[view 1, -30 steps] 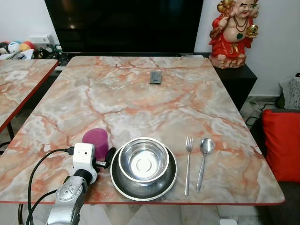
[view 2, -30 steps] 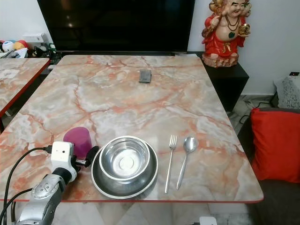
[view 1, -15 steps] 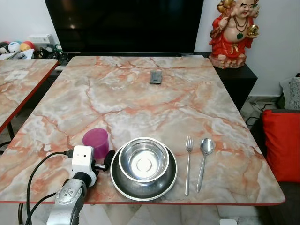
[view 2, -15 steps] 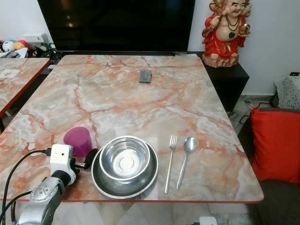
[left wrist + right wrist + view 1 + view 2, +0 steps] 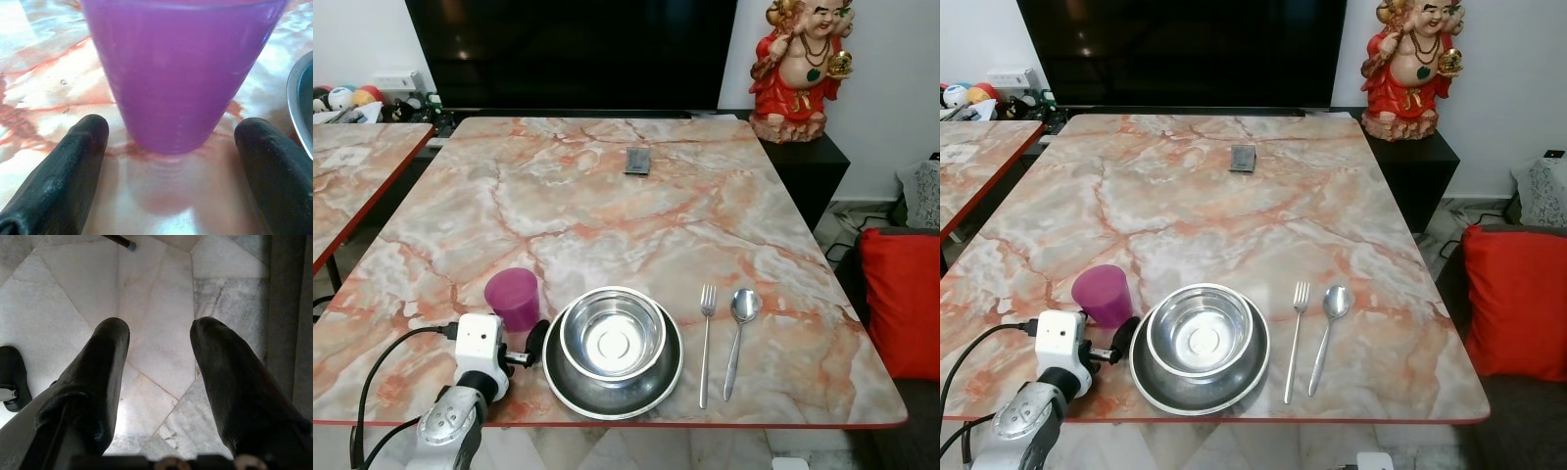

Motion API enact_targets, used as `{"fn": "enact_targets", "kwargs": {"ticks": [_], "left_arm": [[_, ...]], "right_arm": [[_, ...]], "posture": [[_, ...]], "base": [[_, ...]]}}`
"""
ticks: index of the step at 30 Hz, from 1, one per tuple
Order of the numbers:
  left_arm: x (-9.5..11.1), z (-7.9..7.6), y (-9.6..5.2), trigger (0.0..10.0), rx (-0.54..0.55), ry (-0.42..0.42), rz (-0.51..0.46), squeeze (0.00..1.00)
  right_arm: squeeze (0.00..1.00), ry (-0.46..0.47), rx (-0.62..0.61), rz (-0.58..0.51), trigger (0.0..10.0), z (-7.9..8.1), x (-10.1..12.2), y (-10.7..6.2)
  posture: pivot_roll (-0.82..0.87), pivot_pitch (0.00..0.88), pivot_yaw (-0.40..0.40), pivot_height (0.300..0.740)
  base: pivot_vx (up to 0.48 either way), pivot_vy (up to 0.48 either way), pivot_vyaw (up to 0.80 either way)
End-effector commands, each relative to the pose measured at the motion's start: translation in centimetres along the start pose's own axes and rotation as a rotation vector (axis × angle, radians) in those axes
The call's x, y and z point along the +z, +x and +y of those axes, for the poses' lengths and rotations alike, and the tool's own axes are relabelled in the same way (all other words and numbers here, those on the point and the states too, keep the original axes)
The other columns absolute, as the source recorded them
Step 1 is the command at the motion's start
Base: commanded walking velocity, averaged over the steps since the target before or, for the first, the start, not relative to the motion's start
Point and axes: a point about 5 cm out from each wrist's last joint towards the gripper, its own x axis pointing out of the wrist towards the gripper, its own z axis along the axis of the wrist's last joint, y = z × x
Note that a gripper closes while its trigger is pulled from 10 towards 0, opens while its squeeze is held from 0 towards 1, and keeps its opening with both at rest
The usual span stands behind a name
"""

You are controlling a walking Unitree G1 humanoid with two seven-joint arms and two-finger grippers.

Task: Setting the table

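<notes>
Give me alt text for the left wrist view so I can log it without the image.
A purple cup stands upright on the marble table, seen close up from the open left gripper, whose two black fingers rest apart from the cup, one to either side of its base. The rim of a metal plate shows at the edge beside one finger.

Both head views are bright, evenly lit and sharp, with no motion blur. Soft light gives a pale sheen on the marble table (image 5: 607,196) at centre frame and a bright glint in the steel bowl (image 5: 612,334) at lower centre. The dark television screen (image 5: 573,49) along the top edge carries one small reflected spot at its left. Shadows under the tableware are faint. The left wrist view is bright but soft: the purple cup (image 5: 181,68) sits too close to focus. The right wrist view is dimmer, its floor tiles (image 5: 156,308) greyish.
</notes>
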Motion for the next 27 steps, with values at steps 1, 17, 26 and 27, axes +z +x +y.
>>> {"fn": "enact_targets", "kwargs": {"ticks": [1, 17, 26, 27], "left_arm": [[0.2, 0.3, -0.5, 10.0, 0.003, 0.010, 0.001, 0.00], [0.6, 0.9, -3.4, 10.0, 0.040, 0.070, -0.046, 0.00], [0.8, 1.0, -4.5, 10.0, 0.065, 0.094, -0.064, 0.00], [0.8, 1.0, -4.6, 10.0, 0.065, 0.094, -0.065, 0.00]], "right_arm": [[0.00, -0.005, 0.001, 0.018, 10.0, -0.1, -0.4, -0.1], [0.00, -0.003, 0.000, 0.018, 10.0, -0.1, -0.3, 0.0], [0.00, 0.009, 0.003, 0.009, 10.0, 0.3, 0.1, 0.1], [0.00, 0.009, 0.003, 0.009, 10.0, 0.4, 0.2, 0.1]], "posture": [[0.01, 0.055, -0.010, 0.740], [0.02, 0.044, -0.005, 0.740], [0.03, 0.020, 0.006, 0.740], [0.03, 0.020, 0.006, 0.740]], "base": [[0.000, 0.000, 0.00], [0.000, 0.000, 0.00], [0.000, 0.000, 0.00], [0.000, 0.000, 0.00]]}}
